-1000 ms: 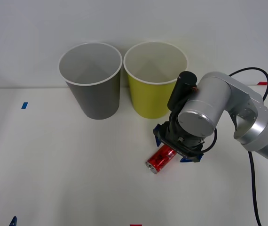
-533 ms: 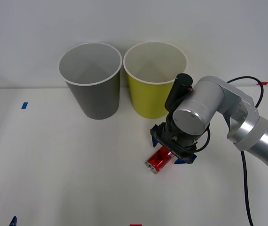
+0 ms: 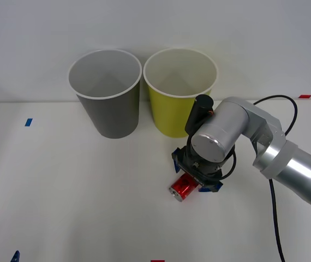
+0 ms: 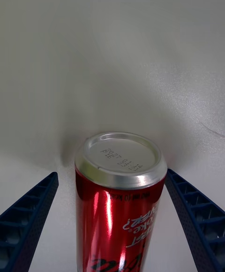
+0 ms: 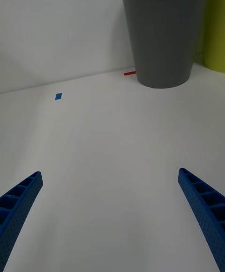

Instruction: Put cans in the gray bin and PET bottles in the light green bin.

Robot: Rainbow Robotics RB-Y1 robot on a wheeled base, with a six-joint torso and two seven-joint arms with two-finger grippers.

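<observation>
Can: the small red can (image 3: 185,186) lies on its side on the white table (image 3: 63,196), in front of the green bucket and a little to the right of the gray bucket's side. In the right wrist view the can (image 4: 119,202) shows its silver end and red body with print.

Right gripper: the right gripper (image 3: 195,174) is down low over the can, in front of the green bucket. Its two blue fingers (image 4: 194,216) are spread apart, one on each side of the can. There is a gap between each finger and the can — they are not squeezing it.

Gray bucket: the gray bucket (image 3: 107,109) stands upright at the back of the table, well behind the can and to its left. It has a white rim and a pale inside.

Green bucket: the yellow-green bucket (image 3: 172,112) stands upright just beside the gray bucket, on its right, right behind the can.

Left gripper: the left gripper (image 5: 112,220) hangs above bare table, in front of the gray bucket (image 5: 164,33) and well apart from it. Its blue fingers (image 5: 18,206) are wide apart and hold nothing.

Tape: a small blue tape mark (image 3: 28,122) sits on the table to the left of the gray bucket.
</observation>
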